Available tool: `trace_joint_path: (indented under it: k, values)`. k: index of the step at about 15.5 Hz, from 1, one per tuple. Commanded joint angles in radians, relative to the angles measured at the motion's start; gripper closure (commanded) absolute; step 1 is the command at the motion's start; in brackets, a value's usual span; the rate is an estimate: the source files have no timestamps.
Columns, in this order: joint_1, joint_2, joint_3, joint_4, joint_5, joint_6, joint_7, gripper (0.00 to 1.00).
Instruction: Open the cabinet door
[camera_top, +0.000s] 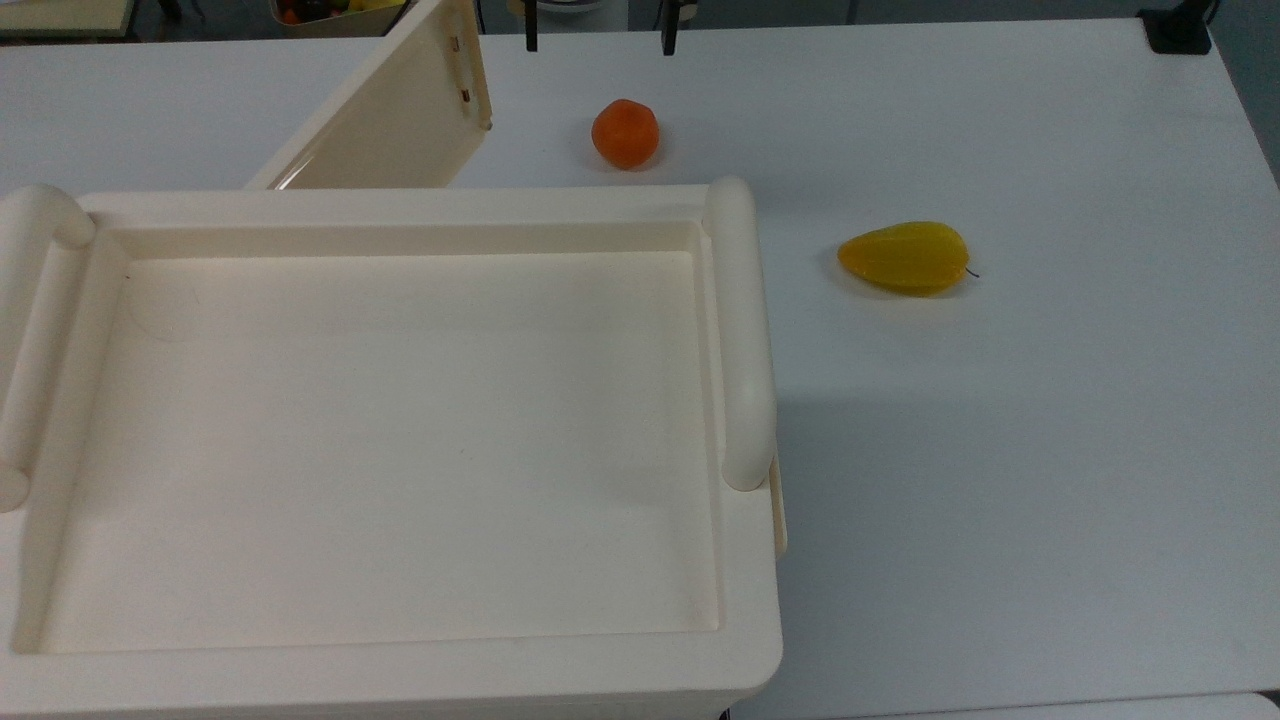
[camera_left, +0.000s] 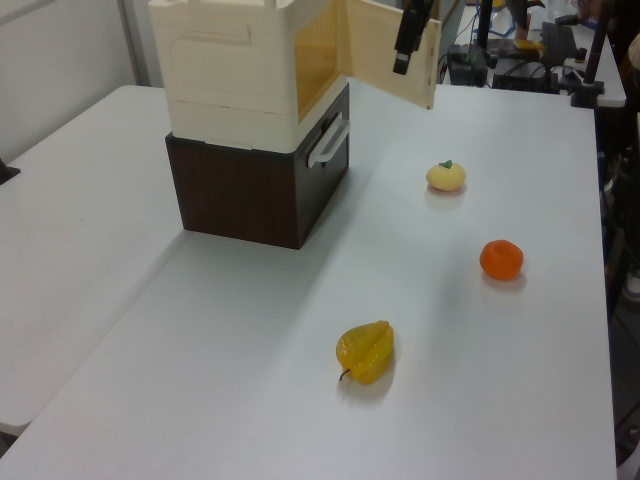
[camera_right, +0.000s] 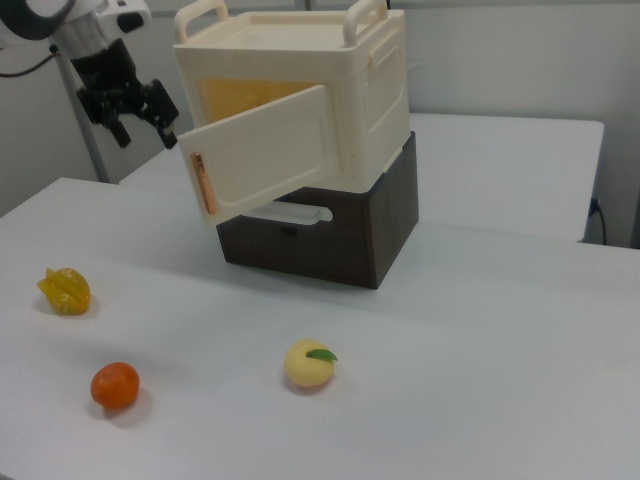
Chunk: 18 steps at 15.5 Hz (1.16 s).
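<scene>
The cream cabinet (camera_right: 340, 90) sits on a dark brown drawer unit (camera_right: 340, 235). Its cabinet door (camera_right: 265, 160) hangs wide open, with the yellowish inside showing behind it. In the top view the cabinet door (camera_top: 400, 110) slants away from the tray-like top (camera_top: 400, 440). A brownish handle (camera_right: 203, 183) runs along the door's free edge. My gripper (camera_right: 145, 122) hovers open just off that edge, holding nothing. Its two fingertips (camera_top: 530, 40) poke in at the top view's upper edge, right of the door. In the left view the gripper (camera_left: 405, 50) overlaps the cabinet door (camera_left: 385, 65).
On the white table (camera_top: 1050, 450) lie an orange (camera_top: 625, 133), a yellow star-shaped fruit (camera_top: 905, 258) and a pale yellow fruit with a green leaf (camera_left: 446, 176). The drawer unit has a white handle (camera_left: 328, 140). Equipment stands beyond the table (camera_left: 540, 50).
</scene>
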Motion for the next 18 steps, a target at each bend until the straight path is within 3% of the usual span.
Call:
trace_joint_path:
  k: [1, 7, 13, 18]
  values:
    - [-0.026, -0.017, -0.004, -0.028, 0.001, -0.085, -0.026, 0.0]
    - [-0.085, -0.019, -0.004, -0.085, 0.017, -0.111, -0.027, 0.0]
    - [-0.12, -0.085, -0.005, -0.215, 0.054, -0.097, -0.027, 0.0]
    - [-0.135, -0.094, -0.007, -0.221, 0.051, -0.099, -0.021, 0.0]
